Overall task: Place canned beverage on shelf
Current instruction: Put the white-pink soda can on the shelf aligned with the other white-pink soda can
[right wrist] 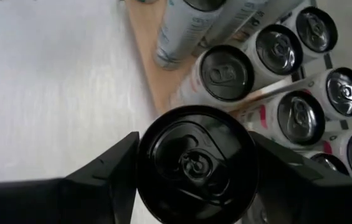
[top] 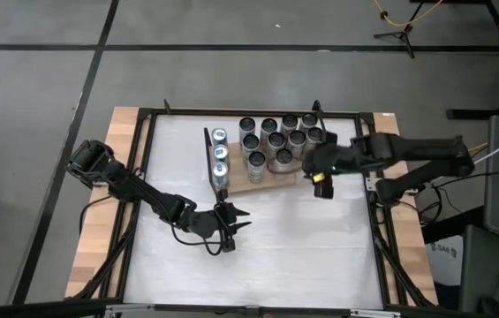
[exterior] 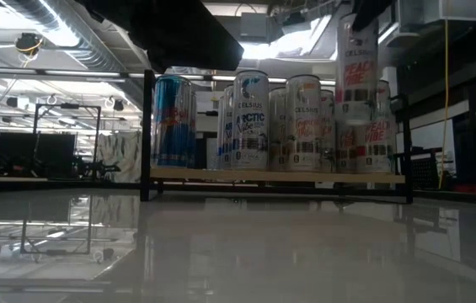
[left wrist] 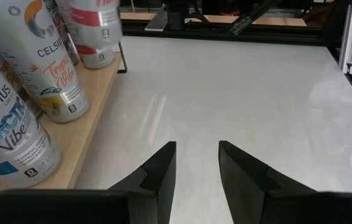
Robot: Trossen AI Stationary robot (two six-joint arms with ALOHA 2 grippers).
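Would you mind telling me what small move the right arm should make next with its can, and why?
Probably lower it gently onto the shelf. The right end effector grips a black-topped can held above the board's near corner beside the standing cans, apparently over free wood there. The left end effector waits empty over the table.

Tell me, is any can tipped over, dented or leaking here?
No spill or dent shows. The cans stand upright on the shelf. One can sits between the right gripper's fingers by the shelf's edge. The left gripper holds nothing, over bare table.
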